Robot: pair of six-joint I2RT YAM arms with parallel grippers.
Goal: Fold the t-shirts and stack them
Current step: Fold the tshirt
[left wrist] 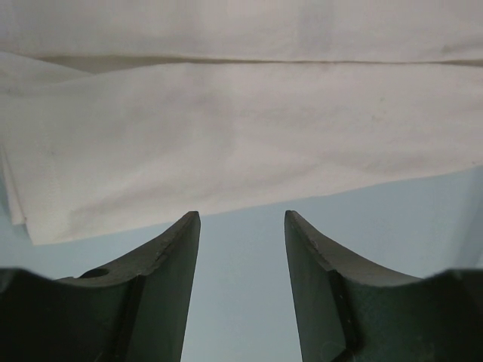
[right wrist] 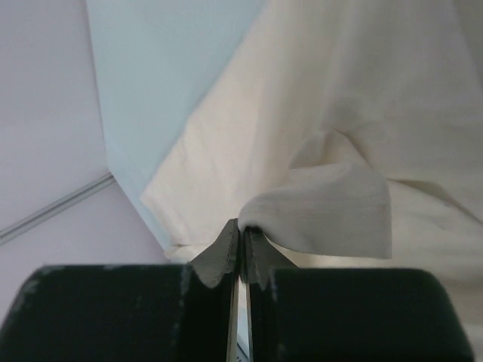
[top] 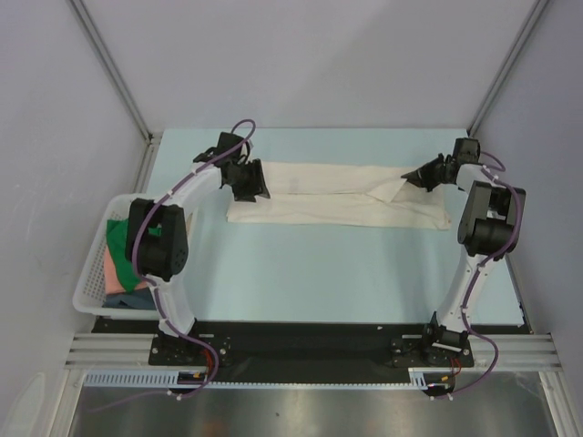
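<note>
Progress: early stage. Large cream cloth t-shirt [top: 337, 205] lies near the far edge of the pale blue table [top: 319, 273], folded lengthwise into a narrow band. Crosswise folds and stacking remain, by my judgement. Its long axis runs left to right, parallel to that far edge; which end is the collar cannot be told. Right hand [right wrist: 241, 234] is closed, pinching a flap at the shirt's right end. Left hand [left wrist: 241, 219] stands open at the left end, gripping nothing. Bright green shirt [top: 117, 232], salmon pink shirt [top: 114, 273] and dark blue shirt [top: 137, 296] lie bundled in the white lattice basket [top: 91, 282] at the left edge.
</note>
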